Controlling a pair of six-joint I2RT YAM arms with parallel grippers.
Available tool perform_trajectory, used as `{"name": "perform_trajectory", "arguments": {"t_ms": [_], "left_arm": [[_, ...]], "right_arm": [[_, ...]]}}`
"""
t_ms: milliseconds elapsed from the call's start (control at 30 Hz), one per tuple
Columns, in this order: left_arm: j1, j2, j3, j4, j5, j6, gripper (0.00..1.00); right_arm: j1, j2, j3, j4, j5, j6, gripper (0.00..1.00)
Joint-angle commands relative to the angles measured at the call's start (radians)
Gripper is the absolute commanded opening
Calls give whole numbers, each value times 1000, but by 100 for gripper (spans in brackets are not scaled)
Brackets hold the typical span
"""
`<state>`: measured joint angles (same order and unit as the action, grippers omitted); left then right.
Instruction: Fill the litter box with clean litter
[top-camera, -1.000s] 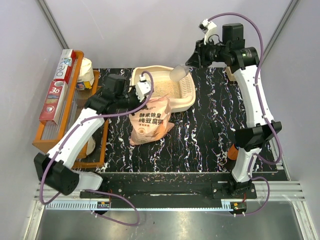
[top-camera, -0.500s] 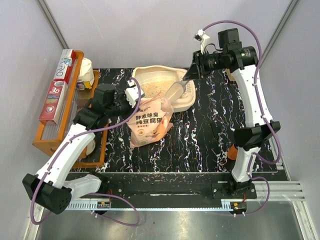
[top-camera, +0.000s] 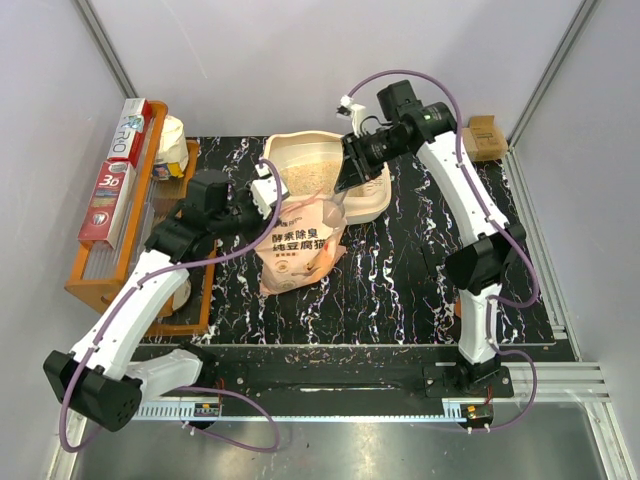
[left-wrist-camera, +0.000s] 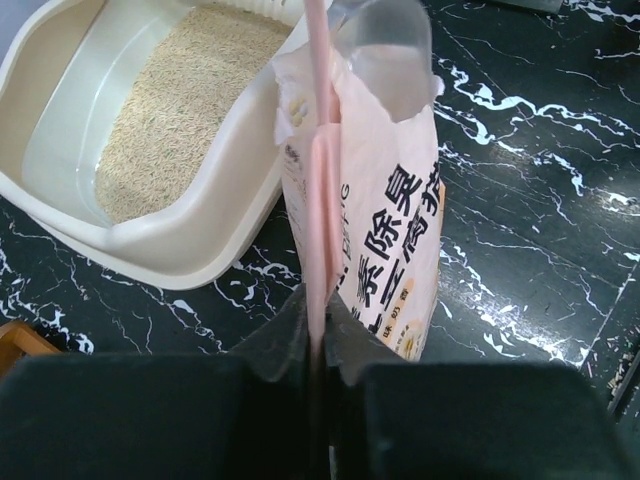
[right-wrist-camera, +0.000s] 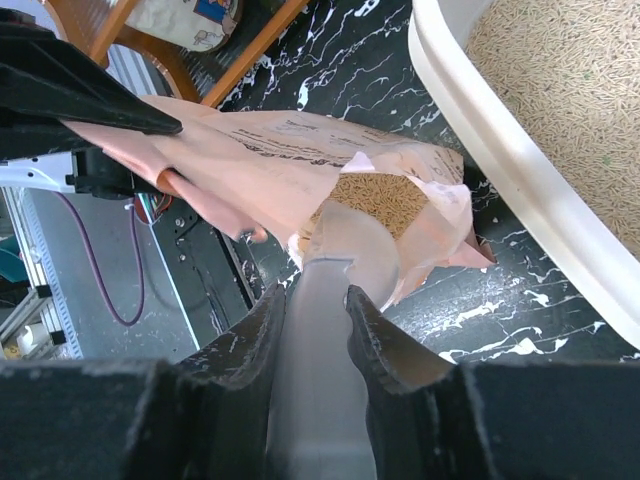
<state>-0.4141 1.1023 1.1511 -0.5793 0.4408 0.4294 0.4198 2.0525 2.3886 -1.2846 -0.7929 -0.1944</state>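
The cream litter box (top-camera: 375, 205) sits at the back middle, with pale litter (top-camera: 315, 175) in it. The pink-and-white bag (top-camera: 300, 245) stands upright in front of it. My left gripper (top-camera: 270, 193) is shut on the bag's top edge (left-wrist-camera: 318, 300) and holds it up. My right gripper (top-camera: 347, 182) is shut on the handle of a translucent scoop (right-wrist-camera: 318, 330). The scoop's head (right-wrist-camera: 352, 250) is in the bag's open mouth, on the tan litter (right-wrist-camera: 382, 200) there. The litter box rim (right-wrist-camera: 500, 150) lies just behind the bag, and the box also shows in the left wrist view (left-wrist-camera: 200, 235).
An orange wooden tray (top-camera: 95, 285) stands along the left edge with boxed wrap rolls (top-camera: 115, 185) and a pale bag (top-camera: 172, 145). A small cardboard box (top-camera: 485, 135) sits at the back right. The table is black marble-patterned (top-camera: 420, 260).
My right arm has swung left and down, carrying the scoop from above the litter box into the bag's mouth. My left arm first drew back a little, then kept its hold.
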Motion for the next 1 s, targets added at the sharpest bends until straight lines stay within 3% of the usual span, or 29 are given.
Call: {"name": "perform_trajectory", "arguments": {"t_ms": [0, 100, 333, 400, 533, 600, 733, 967], "left_arm": [[5, 62, 80, -14, 59, 78, 22], [5, 154, 182, -111, 88, 106, 38], [-2, 286, 326, -163, 151, 127, 42], [-6, 336, 378, -215, 154, 144, 40], [-12, 389, 453, -335, 164, 187, 9], [-11, 375, 443, -350, 153, 198, 0], [-12, 305, 374, -268, 130, 155, 0], [-11, 165, 245, 40, 61, -49, 0]], "right_arm": [[25, 12, 24, -1, 31, 0, 0], [33, 15, 20, 1, 27, 6, 0], [37, 11, -3, 34, 43, 42, 0], [36, 14, 1, 44, 53, 61, 0], [34, 20, 1, 59, 141, 93, 0], [34, 31, 6, 59, 165, 101, 0], [51, 51, -6, 50, 233, 67, 0], [91, 64, -80, 99, 368, 94, 0]]}}
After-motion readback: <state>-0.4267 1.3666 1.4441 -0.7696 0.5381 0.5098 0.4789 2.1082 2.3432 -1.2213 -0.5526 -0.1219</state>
